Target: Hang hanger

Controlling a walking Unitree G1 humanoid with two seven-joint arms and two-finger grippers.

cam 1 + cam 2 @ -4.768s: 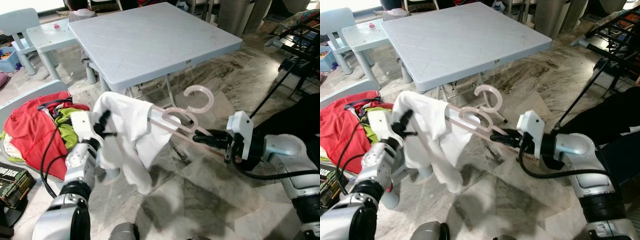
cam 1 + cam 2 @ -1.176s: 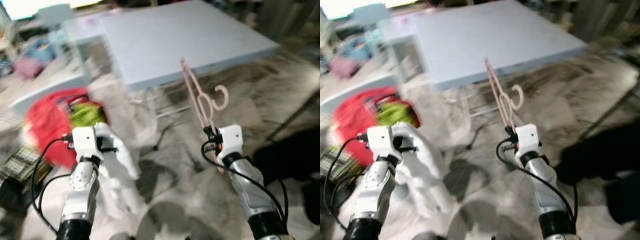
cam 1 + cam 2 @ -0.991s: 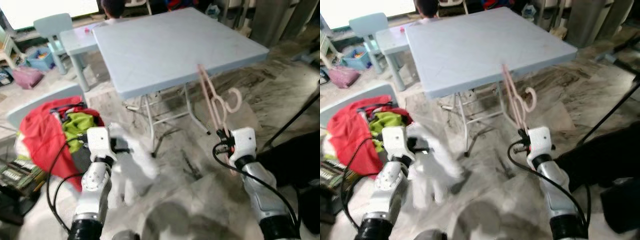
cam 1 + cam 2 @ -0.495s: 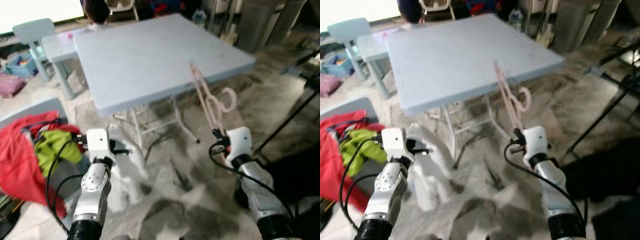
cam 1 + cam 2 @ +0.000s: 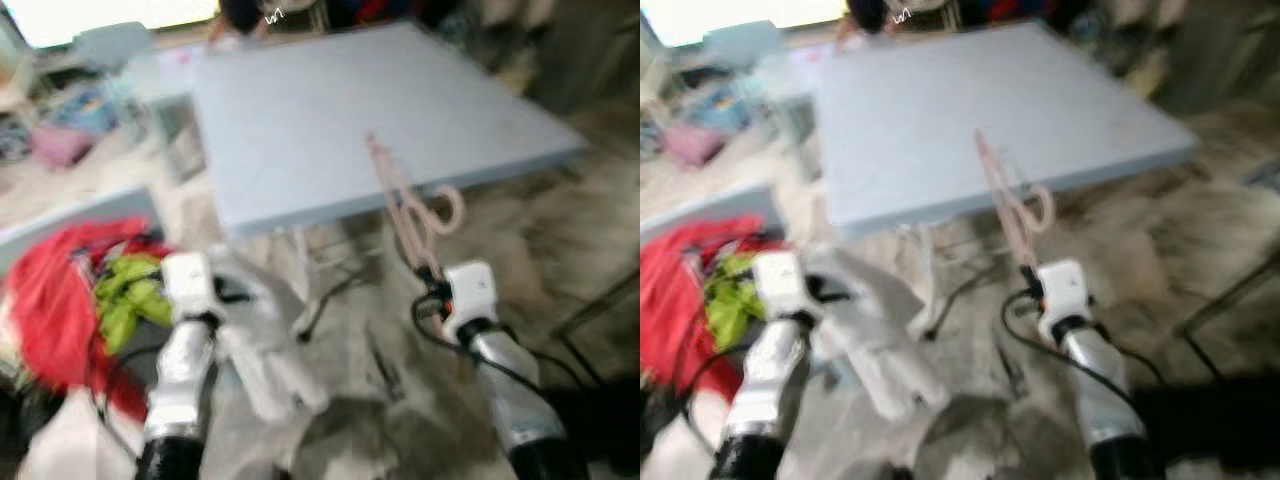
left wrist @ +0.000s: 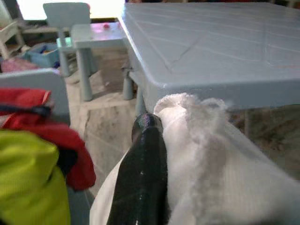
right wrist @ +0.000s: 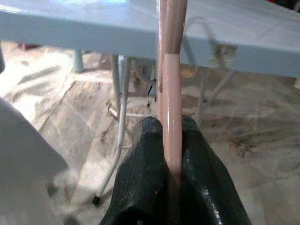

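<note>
The pink plastic clothes hanger (image 5: 408, 205) stands nearly upright in front of the robot, its hook curling to the robot's right at about mid-height, its upper end seen against the near edge of the pale blue square tabletop (image 5: 330, 110). The right gripper (image 7: 165, 140) has its two black fingers pressed against either side of the hanger's lower bar, clamped on it with no gap visible in the right wrist view. Below and beyond the hanger, that view shows the folding metal legs of the table (image 7: 121, 117) and the marbled stone floor (image 7: 253, 140).

The left gripper (image 6: 145, 136) is held out on the robot's left, closed on a white cloth garment (image 6: 206, 154) that bunches over its black finger and drapes downward toward the floor in the head views (image 5: 265, 350). Hanger and garment are well apart.

Further to the robot's left lies a pile of red cloth (image 5: 55, 290) with a lime-green cloth (image 5: 130, 300) on top of it. To the left of the tabletop stands a small pale blue child's table (image 6: 96, 35) and a matching small chair (image 6: 65, 10). Both head views are blurred.
</note>
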